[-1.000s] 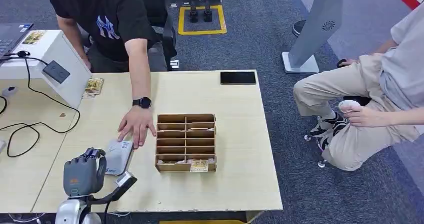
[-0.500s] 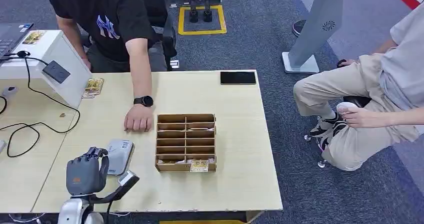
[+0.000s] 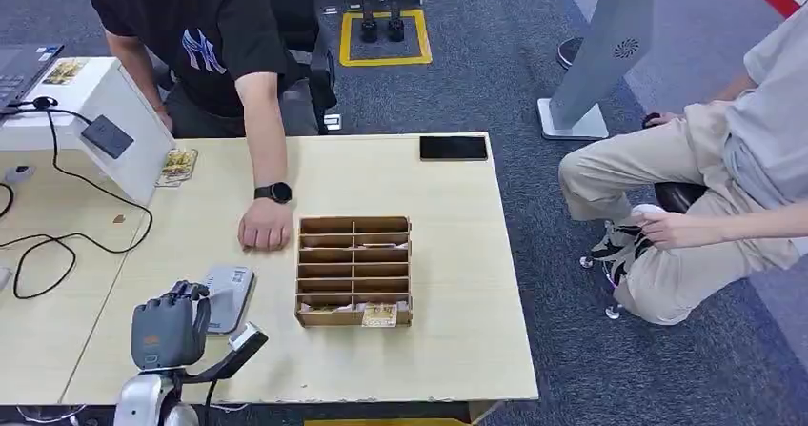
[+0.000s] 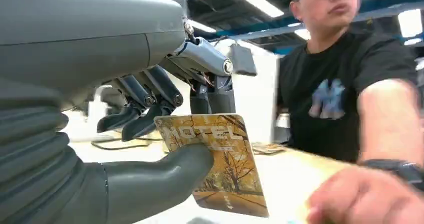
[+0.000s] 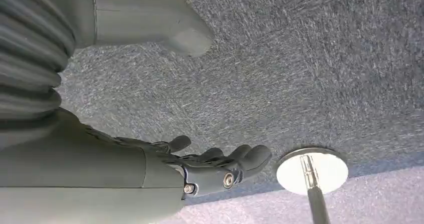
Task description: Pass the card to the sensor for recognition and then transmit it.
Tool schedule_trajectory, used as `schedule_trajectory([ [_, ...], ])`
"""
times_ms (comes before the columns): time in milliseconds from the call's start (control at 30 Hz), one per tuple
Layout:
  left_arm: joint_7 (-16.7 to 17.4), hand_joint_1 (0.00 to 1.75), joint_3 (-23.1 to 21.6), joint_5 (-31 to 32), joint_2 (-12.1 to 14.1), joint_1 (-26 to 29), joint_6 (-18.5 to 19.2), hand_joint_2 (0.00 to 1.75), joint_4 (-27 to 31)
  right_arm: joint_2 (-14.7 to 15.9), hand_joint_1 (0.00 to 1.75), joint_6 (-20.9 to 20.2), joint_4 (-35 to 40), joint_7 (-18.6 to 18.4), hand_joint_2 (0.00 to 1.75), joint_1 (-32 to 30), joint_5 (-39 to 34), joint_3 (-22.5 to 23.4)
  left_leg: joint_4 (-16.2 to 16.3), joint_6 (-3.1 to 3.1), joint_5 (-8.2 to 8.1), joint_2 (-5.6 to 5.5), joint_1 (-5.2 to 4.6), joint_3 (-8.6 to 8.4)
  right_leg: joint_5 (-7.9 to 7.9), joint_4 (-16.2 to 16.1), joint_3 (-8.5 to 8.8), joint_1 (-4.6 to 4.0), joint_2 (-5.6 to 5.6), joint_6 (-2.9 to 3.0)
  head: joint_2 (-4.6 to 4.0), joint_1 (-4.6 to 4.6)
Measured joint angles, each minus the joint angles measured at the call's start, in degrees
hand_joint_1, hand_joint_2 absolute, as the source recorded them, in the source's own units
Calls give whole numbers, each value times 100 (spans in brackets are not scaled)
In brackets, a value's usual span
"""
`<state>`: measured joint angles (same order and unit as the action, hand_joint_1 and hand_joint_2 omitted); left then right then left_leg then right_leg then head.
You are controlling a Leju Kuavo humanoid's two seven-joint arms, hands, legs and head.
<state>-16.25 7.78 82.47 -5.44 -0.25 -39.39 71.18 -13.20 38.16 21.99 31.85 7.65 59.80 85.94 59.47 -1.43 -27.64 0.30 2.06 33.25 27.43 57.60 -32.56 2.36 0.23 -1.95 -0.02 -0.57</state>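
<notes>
Card (image 4: 220, 164) pinched between thumb and fingers of left hand (image 3: 170, 329), just beside sensor (image 3: 227, 297) on desk (image 3: 457, 283); right hand (image 5: 200, 164) hanging over floor, fingers loosely apart, holding nothing; judged: pick done, scan underway or pending, handover left

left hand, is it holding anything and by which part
Yes: the left hand holds a hotel card, pinched near one upper corner between thumb and fingers. The right hand holds nothing, its fingers apart.
</notes>
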Motion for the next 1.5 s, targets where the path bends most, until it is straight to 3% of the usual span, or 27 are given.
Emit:
schedule_trajectory([
  [133, 454, 175, -410, 140, 205, -66, -79, 175, -464, 13, 0, 0, -22, 0, 175, -4, -31, -96, 0, 0, 0, 0, 0, -1, 0, 0, 2, 0, 0, 0, 2, 0],
  [267, 679, 175, -842, 181, 433, -220, -94, 175, -977, 42, 0, 0, -55, -4, 175, -10, -118, -166, 0, 0, 0, 0, -3, -5, 0, 0, 6, 2, 0, 0, 2, 0],
  [633, 742, 175, -1265, 185, 656, -480, -94, 175, -1425, 85, 0, 0, -98, -20, 175, -23, -118, -256, -5, 8, 5, -3, -5, -25, 0, 0, 36, 3, -6, -2, 2, 0],
  [967, 1092, 175, -1473, 37, 741, -506, -94, 175, -1589, 90, 0, 0, -109, -61, 175, -43, -127, -367, -5, 14, 9, -4, -6, -33, -3, 0, 46, 4, -7, -3, 2, 0],
  [1067, 903, 175, -1460, -270, 728, -445, -103, 175, -1455, 90, 0, 0, -109, -92, 175, -50, -188, -393, -5, 14, 9, -2, -6, -34, -3, 0, 45, 4, -5, -3, 2, 0],
  [1100, 654, 175, -1407, -491, 682, -384, -107, 175, -1343, 90, 0, 0, -107, -105, 175, -52, -203, -393, -4, 14, 9, -1, -6, -38, -3, 0, 42, 4, -3, -3, 2, -2],
  [1167, -345, 175, -1096, -1330, 419, -285, -114, 175, -1061, 87, 0, 0, -96, -122, 175, -76, -181, -393, -3, 17, 11, -5, -8, -30, -5, 0, 36, 5, -7, -7, 2, 0],
  [1233, -1086, 175, -808, -2655, 107, -216, -109, 175, -770, 70, 0, 0, -61, -125, 175, -75, -164, -391, 0, 20, 13, -12, -10, -21, -6, -1, 32, 7, -14, -9, 2, 0],
  [1267, -1250, 175, -791, -3497, -26, -171, -60, 175, -587, 40, 0, 0, -24, -125, 175, -73, -144, -389, 1, 20, 12, -10, -11, -19, -9, -2, 28, 7, -12, -13, 2, 0],
  [1367, -1306, 175, -880, -5897, -347, -114, 371, 175, 136, -48, 0, 0, 116, -140, 175, -74, -81, -339, 9, 21, 13, -11, -11, -4, -14, -5, 16, 7, -10, -20, 2, 0],
  [1400, -1288, 175, -939, -6398, -426, -117, 515, 175, 403, -81, 0, 0, 162, -138, 175, -74, -59, -321, 9, 21, 13, -11, -10, -2, -14, -5, 15, 7, -11, -20, 2, -2],
  [1500, -1207, 175, -1150, -6993, -557, -135, 717, 175, 1009, -155, 0, 0, 256, -103, 175, -63, 15, -231, 9, 21, 13, -11, -10, 0, -14, -5, 15, 7, -11, -20, 2, 2],
])
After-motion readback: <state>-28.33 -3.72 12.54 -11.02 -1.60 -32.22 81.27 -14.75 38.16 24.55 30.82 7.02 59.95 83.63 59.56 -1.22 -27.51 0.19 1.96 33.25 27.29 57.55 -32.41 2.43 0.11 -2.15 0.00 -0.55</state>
